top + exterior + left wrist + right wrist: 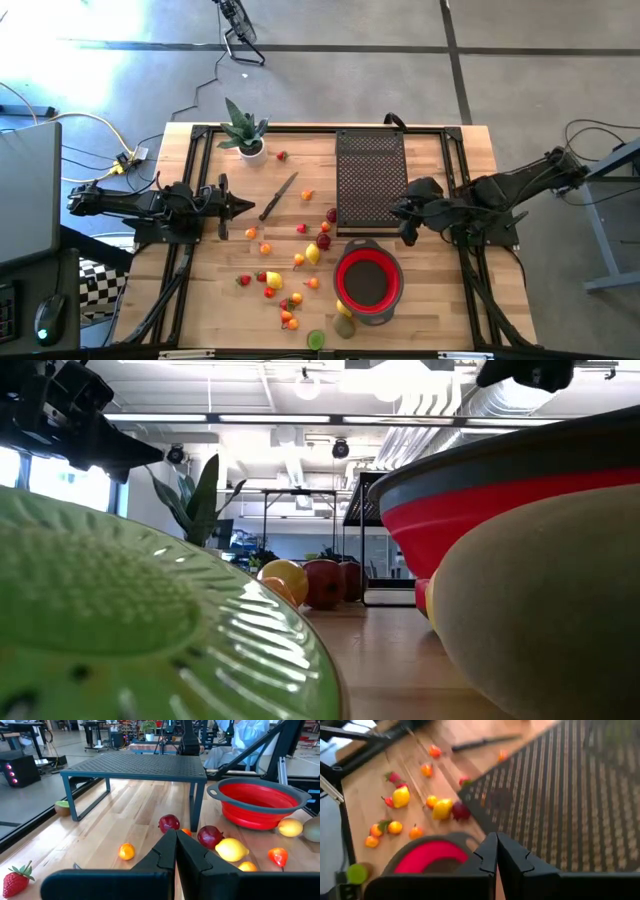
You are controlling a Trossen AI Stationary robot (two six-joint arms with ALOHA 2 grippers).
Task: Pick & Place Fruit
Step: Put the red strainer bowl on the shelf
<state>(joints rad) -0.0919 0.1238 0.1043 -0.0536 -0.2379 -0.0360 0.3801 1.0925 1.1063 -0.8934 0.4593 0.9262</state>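
Fruit [312, 254] scattered on table [430, 310], red bowl [368, 281], no legible writing

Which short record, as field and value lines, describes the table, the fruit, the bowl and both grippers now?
table: wooden top
fruit: small toy fruits scattered left of the bowl; none seen inside it
bowl: red bowl, near front edge
rack: black mesh rack behind the bowl
left gripper: shut, empty, beside the knife
right gripper: shut, empty, at the rack's edge
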